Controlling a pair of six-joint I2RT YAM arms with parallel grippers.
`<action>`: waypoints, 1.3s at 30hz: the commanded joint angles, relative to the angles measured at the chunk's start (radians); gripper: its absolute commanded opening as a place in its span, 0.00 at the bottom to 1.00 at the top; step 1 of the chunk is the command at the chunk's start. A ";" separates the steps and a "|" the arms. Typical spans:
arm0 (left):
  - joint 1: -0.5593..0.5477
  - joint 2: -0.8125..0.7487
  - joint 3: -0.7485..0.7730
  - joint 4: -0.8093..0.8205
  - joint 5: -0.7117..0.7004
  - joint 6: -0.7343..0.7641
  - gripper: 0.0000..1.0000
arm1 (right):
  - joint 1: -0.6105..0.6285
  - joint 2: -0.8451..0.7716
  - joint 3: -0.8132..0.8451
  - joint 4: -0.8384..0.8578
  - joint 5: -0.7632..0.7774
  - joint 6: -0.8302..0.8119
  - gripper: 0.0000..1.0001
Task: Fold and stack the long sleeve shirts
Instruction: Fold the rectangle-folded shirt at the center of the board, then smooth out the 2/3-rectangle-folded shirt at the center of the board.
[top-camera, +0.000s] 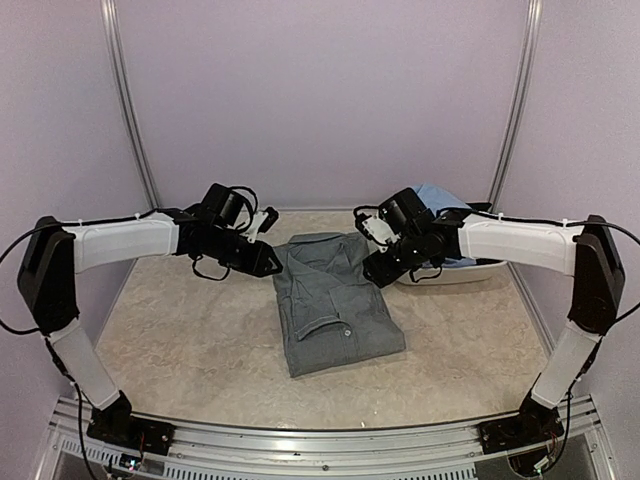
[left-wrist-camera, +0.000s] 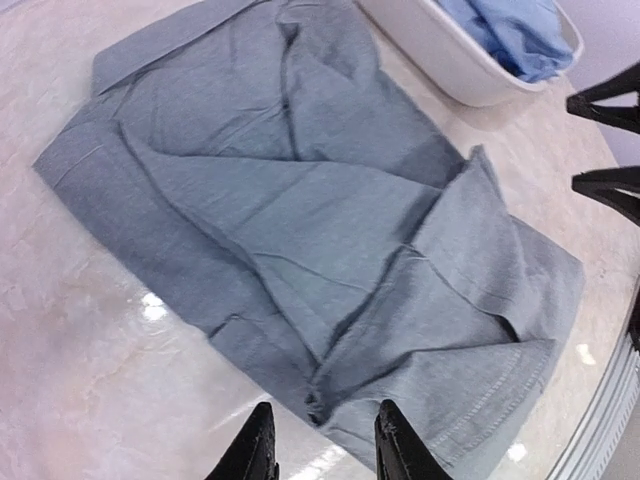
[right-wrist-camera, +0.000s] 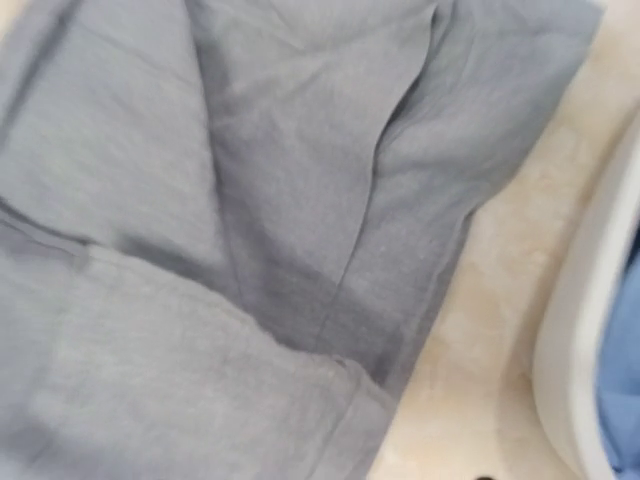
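Basin (top-camera: 475, 273), white and oval, sits at 2 o'clock on the worktop (top-camera: 180, 330) and holds the light blue shirt (top-camera: 440, 197), bunched up above its rim. Outside the basin, just at its 9 o'clock, the slate grey shirt (top-camera: 335, 315) lies folded flat at mid-worktop. The left gripper (left-wrist-camera: 325, 450) hovers at the grey shirt's 10 o'clock edge, fingers apart, holding nothing. The right gripper (top-camera: 374, 270) hangs at its 2 o'clock edge, fingers likewise spread and empty.
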 joint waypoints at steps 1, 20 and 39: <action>-0.131 -0.074 -0.083 0.069 0.157 0.036 0.32 | -0.007 -0.134 -0.093 0.038 -0.056 0.034 0.62; -0.416 0.167 0.078 -0.055 -0.412 0.142 0.31 | -0.008 -0.278 -0.298 0.092 -0.144 0.079 0.61; -0.405 0.208 0.151 0.094 -0.867 0.140 0.32 | -0.008 -0.287 -0.369 0.124 -0.124 0.088 0.60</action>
